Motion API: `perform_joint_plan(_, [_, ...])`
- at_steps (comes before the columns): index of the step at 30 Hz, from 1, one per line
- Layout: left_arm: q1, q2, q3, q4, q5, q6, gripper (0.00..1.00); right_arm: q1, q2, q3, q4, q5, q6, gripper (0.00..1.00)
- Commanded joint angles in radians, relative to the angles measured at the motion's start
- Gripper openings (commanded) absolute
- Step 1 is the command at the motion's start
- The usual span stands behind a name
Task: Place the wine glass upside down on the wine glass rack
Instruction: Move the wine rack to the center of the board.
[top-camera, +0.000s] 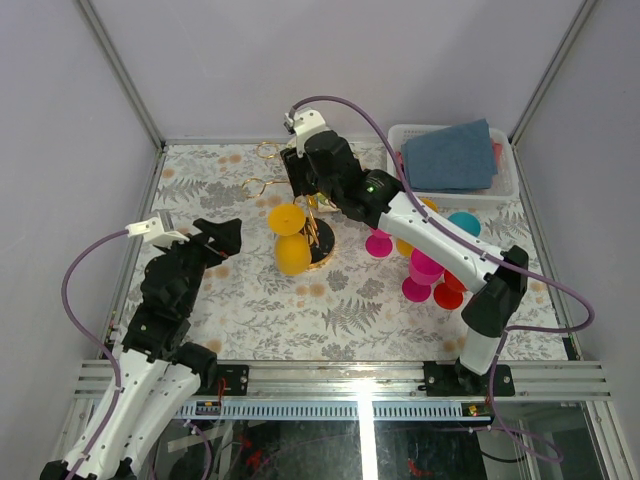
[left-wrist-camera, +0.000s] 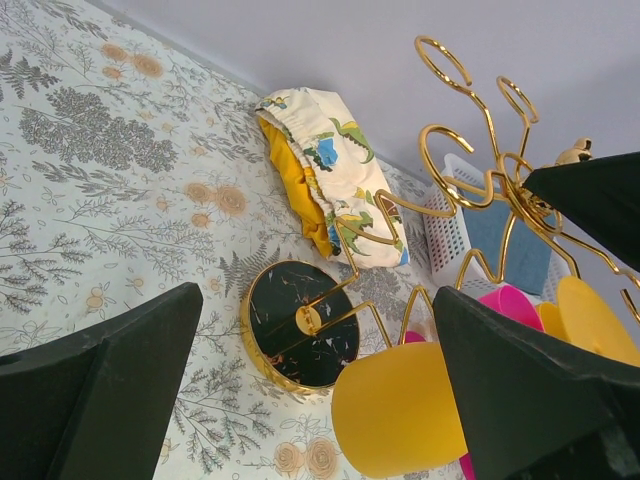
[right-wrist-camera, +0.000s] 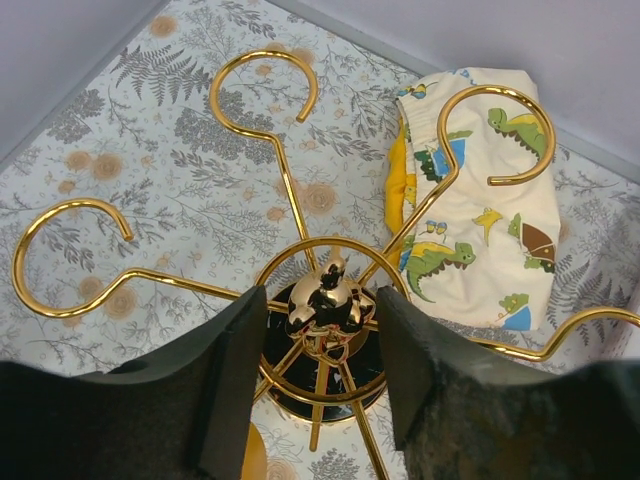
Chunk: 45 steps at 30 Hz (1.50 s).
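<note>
Wine glass (top-camera: 292, 250), yellow, hangs bowl-down from an arm of the gold wine glass rack (left-wrist-camera: 300, 320) at mid-table. Nearest the camera, the left gripper (top-camera: 215, 238) is spread wide with nothing in it. Over the rack, the right gripper (right-wrist-camera: 320, 330) is partly closed, its jaws straddling the post's knob (right-wrist-camera: 325, 295) with slim gaps. Beyond lies a dinosaur-print cloth (right-wrist-camera: 480, 230).
</note>
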Motion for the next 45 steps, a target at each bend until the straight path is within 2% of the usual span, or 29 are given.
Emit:
perform_joint_plan(1, [-0.004, -0.009, 0.0, 0.01, -0.021, 0.01, 1.0, 0.001, -0.026, 0.0, 0.061, 0.014, 0.01, 0.49])
perform_joint_plan(6, [-0.003, 0.0, 0.003, 0.011, -0.014, 0.01, 1.0, 0.002, -0.03, -0.02, 0.088, 0.028, -0.02, 0.25])
perform_joint_plan(9, [-0.003, 0.007, 0.004, 0.017, -0.007, 0.013, 1.0, -0.001, -0.018, -0.002, 0.112, 0.03, -0.051, 0.01])
perform_joint_plan(10, [-0.003, 0.008, 0.004, 0.023, -0.003, 0.014, 1.0, -0.004, -0.011, 0.011, 0.119, 0.025, -0.061, 0.0])
perform_joint_plan(22, [-0.002, -0.009, 0.001, 0.024, 0.001, 0.026, 1.0, -0.053, 0.074, 0.193, 0.195, -0.103, -0.139, 0.0])
perform_joint_plan(27, [-0.002, -0.01, 0.001, 0.027, 0.002, 0.031, 1.0, -0.064, 0.14, 0.299, 0.163, -0.132, -0.17, 0.0])
perform_joint_plan(45, [-0.003, -0.022, -0.003, 0.006, -0.029, 0.029, 1.0, -0.104, 0.244, 0.374, 0.247, -0.131, -0.312, 0.0])
